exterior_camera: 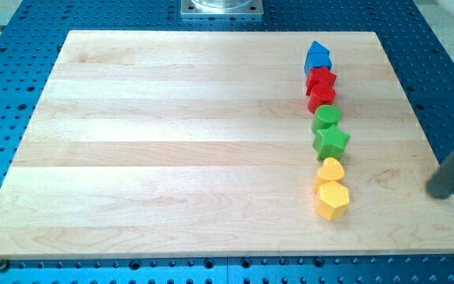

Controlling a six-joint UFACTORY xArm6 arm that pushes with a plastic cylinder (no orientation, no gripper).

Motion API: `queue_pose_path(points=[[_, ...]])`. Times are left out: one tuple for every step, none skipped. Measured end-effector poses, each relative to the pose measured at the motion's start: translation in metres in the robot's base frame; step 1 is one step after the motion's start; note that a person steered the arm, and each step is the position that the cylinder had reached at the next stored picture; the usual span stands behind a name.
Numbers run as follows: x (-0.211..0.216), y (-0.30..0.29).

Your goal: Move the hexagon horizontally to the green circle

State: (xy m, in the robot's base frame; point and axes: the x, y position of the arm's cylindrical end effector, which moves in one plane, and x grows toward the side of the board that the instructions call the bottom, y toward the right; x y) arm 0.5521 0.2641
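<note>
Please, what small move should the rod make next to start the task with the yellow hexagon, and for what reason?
I would probably first bring my tip toward the view's left, closer to the yellow hexagon. It stands apart at the view's right, touching no block. The hexagon sits lowest in the column, against the yellow heart, and the green circle lies higher, so the push side must be chosen carefully.

There is only one camera. It looks down on the wooden board from above and from the side of the view's bottom, a little tilted. The board fills almost all the frame, and the blue perforated table shows around its edges. The far edge looks shorter.
</note>
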Motion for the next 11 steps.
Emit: queue_pose_path(points=[[0.012, -0.075], [0.014, -0.146], [0.016, -0.182], [0.029, -0.186], [0.039, -0.211], [0.015, -0.264], [0.056, -0.274], [0.057, -0.294], [0.018, -0.323], [-0.047, -0.323], [-0.116, -0.324]])
